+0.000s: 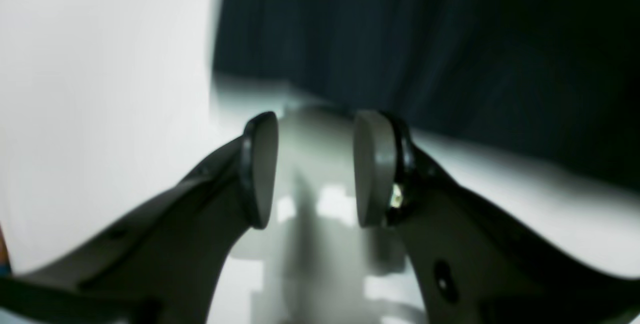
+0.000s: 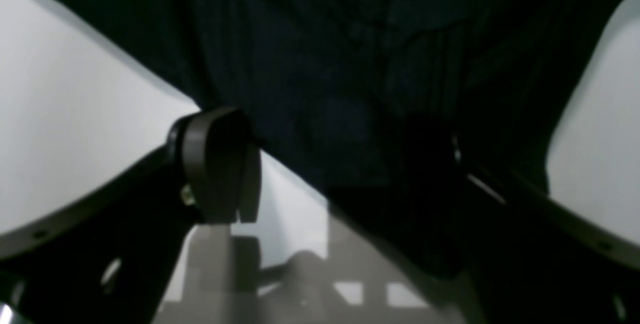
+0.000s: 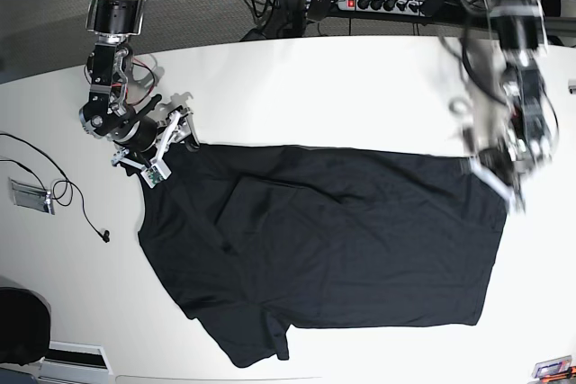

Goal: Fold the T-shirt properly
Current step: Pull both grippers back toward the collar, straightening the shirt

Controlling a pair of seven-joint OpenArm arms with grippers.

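The black T-shirt lies spread on the white table, with a fold across its left part and a sleeve flap at the lower left. My right gripper stands open at the shirt's upper left corner. In the right wrist view its jaws straddle the edge of the T-shirt, and the right finger is lost in shadow against the dark cloth. My left gripper is blurred at the shirt's upper right corner. In its wrist view it is open over bare table, the T-shirt just beyond its pads.
A thin black cable and a small flat device lie on the table's left side. A power strip and tangled cords sit behind the far edge. A dark round object shows at the lower left corner.
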